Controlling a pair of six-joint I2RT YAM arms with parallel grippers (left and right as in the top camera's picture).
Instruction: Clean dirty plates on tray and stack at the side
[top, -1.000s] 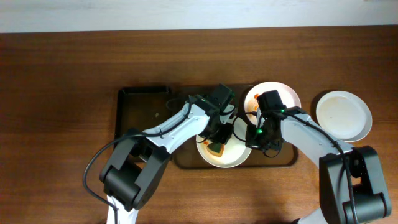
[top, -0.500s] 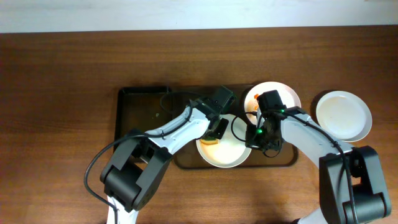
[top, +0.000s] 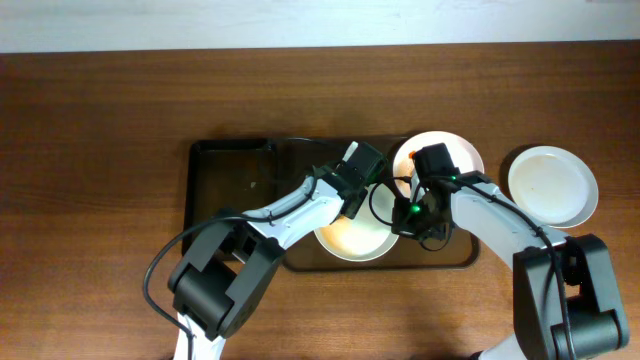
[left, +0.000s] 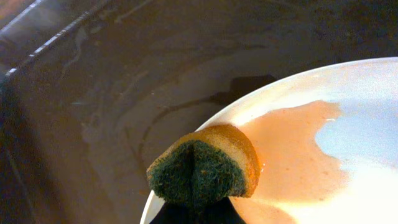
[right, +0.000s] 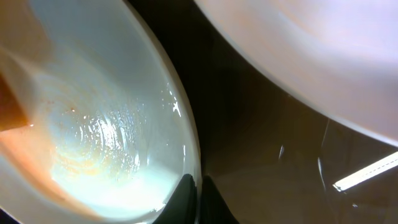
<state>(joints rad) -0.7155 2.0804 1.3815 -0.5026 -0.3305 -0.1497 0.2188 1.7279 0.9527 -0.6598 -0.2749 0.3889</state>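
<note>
Gripping a sponge (left: 202, 165), the left gripper (left: 196, 214) holds it at the rim of a smeared plate (left: 348, 124) on the tray (top: 300, 165). The right gripper (right: 198, 194) is closed on this plate's edge. A second plate (top: 455, 155) lies on the tray too, and a third plate (top: 553, 187) lies on the table (top: 100, 120).

The left arm (top: 290, 205) is extended from beyond the tray's (top: 455, 257) near-left corner to its middle, with the wrist tipped downward. The left gripper (left: 196, 211) is clamped on a sponge (left: 202, 169). The right arm (top: 500, 215) is brought in from the tray's near-right side, elbow bent. The right gripper (right: 199, 190) is pinched on the rim of a plate (right: 112, 124) at the tray's middle, its fingers nearly together.
</note>
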